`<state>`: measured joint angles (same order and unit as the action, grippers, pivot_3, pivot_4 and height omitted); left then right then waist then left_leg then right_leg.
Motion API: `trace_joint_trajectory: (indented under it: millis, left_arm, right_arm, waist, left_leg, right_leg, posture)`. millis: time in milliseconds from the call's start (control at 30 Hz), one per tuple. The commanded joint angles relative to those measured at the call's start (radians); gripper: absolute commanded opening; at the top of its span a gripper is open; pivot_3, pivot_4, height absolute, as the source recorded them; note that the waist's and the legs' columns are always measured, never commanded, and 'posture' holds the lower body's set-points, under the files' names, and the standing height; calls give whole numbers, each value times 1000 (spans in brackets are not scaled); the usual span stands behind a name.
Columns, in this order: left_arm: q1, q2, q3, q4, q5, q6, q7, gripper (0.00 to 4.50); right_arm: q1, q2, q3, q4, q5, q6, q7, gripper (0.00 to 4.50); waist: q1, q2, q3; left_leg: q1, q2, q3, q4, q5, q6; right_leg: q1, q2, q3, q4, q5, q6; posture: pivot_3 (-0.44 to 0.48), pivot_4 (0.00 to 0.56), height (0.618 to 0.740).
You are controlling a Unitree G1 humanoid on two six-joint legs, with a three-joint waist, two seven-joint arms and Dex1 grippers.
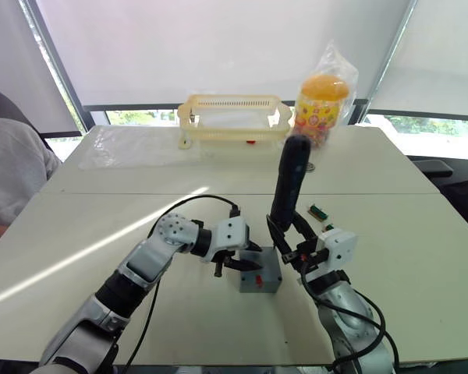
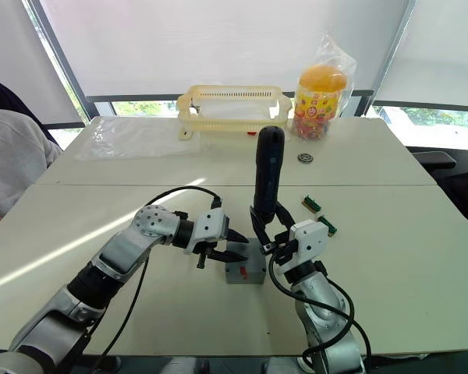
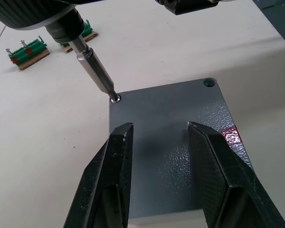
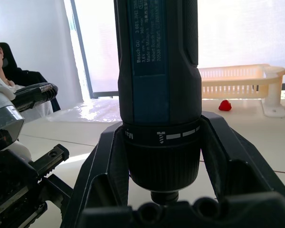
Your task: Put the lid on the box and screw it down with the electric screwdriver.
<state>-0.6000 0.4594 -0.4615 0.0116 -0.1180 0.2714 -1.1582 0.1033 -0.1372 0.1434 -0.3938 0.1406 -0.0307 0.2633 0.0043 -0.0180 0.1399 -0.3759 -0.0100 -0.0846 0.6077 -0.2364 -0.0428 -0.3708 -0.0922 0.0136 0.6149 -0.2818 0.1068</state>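
Nearest you, the left gripper (image 3: 159, 142) hangs just over the lid (image 3: 180, 114), its black fingers (image 3: 115, 156) spread apart with grey plastic showing between them; whether the tips touch the surface you cannot tell. That lid already sits flush on the box (image 2: 245, 270), which stands on the table (image 2: 390, 234) between your two arms. Your right gripper (image 4: 164, 156) is clamped around the collar of the electric screwdriver (image 2: 267, 183), holding it nearly upright, and the bit (image 3: 96, 76) rests in the corner screw (image 3: 115, 99). Keep the tool in line with the screw, since a slant would probably let the bit slip out. Press straight down and gently. Steady the box with the left fingers so it does not twist. Another corner hole (image 3: 208, 82) probably awaits next.
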Motion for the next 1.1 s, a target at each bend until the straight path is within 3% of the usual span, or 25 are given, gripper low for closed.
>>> trace_joint_trajectory:
  millis: [33, 833, 1033, 1100]
  left_arm:
    - [33, 23, -67, 54, 73, 33, -11, 1810]
    - [32, 22, -71, 52, 76, 29, -18, 1810]
    - [26, 22, -86, 80, 93, 20, -32, 1810]
    - [24, 22, -91, 91, 96, 20, -37, 1810]
  right_arm:
    - [35, -18, -5, 101, -24, 46, 0, 1707]
    - [29, -24, -20, 85, -43, 30, -12, 1707]
    - [-105, -17, -74, -128, -9, 139, -62, 1707]
    - [-166, -16, -88, -216, 9, 212, -80, 1707]
  waist:
    - [0, 0, 0]
    - [-1, 2, 1]
    - [0, 7, 6]
    - [3, 10, 7]
  left_leg:
    - [0, 0, 0, 0, 0, 0]
    - [-2, 0, 1, -6, -2, -4]
    - [-3, 0, 1, -9, -2, -3]
    - [-10, 0, 1, -9, -1, -2]
  right_leg:
    - [0, 0, 0, 0, 0, 0]
    - [-2, -3, 0, -5, -1, -2]
    - [-3, -3, 0, -10, 0, -4]
    - [-6, -3, 0, -11, 2, -6]
  posture:
    - [0, 150, 740]
    - [0, 150, 740]
    - [0, 150, 740]
    - [0, 150, 740]
